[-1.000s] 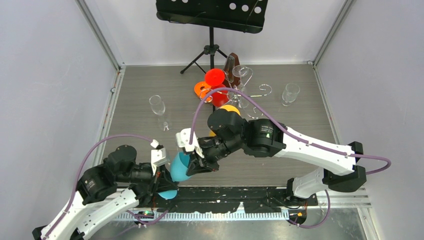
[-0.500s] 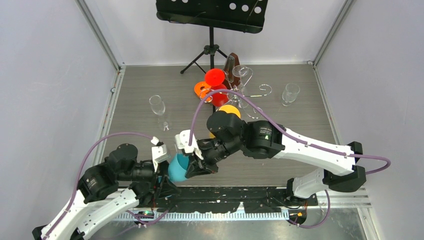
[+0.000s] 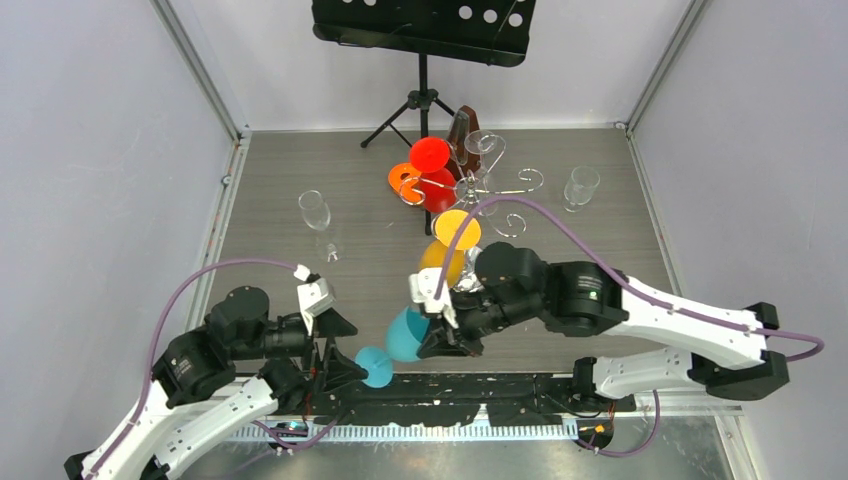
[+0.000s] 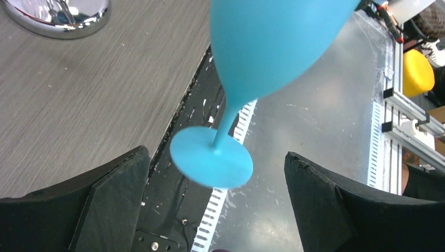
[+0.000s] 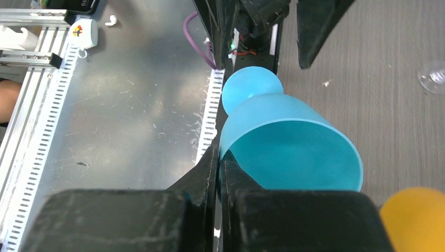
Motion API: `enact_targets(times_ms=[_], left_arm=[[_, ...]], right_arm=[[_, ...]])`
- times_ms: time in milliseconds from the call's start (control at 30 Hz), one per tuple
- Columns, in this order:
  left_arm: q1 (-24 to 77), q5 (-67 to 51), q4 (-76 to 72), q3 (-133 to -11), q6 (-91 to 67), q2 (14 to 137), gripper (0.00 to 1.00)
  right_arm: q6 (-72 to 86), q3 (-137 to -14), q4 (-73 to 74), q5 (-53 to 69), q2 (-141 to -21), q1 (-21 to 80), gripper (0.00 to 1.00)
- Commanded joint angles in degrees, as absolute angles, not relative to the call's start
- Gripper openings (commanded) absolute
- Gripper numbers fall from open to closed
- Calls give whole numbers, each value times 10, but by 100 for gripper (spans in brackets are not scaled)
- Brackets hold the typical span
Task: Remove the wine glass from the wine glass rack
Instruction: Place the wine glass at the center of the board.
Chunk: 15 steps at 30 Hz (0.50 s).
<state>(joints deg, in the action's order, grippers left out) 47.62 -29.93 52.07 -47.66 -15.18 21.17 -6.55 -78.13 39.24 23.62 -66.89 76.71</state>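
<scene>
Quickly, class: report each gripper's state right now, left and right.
Left gripper: open, holding nothing.
Right gripper: closed on the rim of the blue wine glass.

The right gripper [image 5: 219, 152] has its two black fingers [image 5: 199, 178] pinched tight on the rim of a blue wine glass [image 5: 294, 157]. The glass is tipped, its open mouth toward the camera and its round foot farther away. On the left is a shiny grey metal plate [image 5: 131, 121] with a slotted rail [image 5: 31, 157]. On the right is a grey wooden table [image 5: 388, 94]. A yellow-orange round thing [image 5: 412, 223] peeks in at the bottom right corner.
</scene>
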Motion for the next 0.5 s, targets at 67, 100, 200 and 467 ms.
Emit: enact_targets(times_ms=[67, 100, 200, 467], left_arm=[[475, -276, 427, -479, -190, 202, 97], [475, -276, 419, -475, -192, 202, 97], [475, -270, 400, -463, -195, 202, 97], [475, -262, 366, -434, -206, 212, 97]], right_arm=[[-15, -764, 445, 133, -578, 770, 6], [-9, -765, 465, 107, -572, 770, 6], [27, -768, 507, 46, -549, 770, 6], [102, -754, 589, -93, -504, 720, 6]])
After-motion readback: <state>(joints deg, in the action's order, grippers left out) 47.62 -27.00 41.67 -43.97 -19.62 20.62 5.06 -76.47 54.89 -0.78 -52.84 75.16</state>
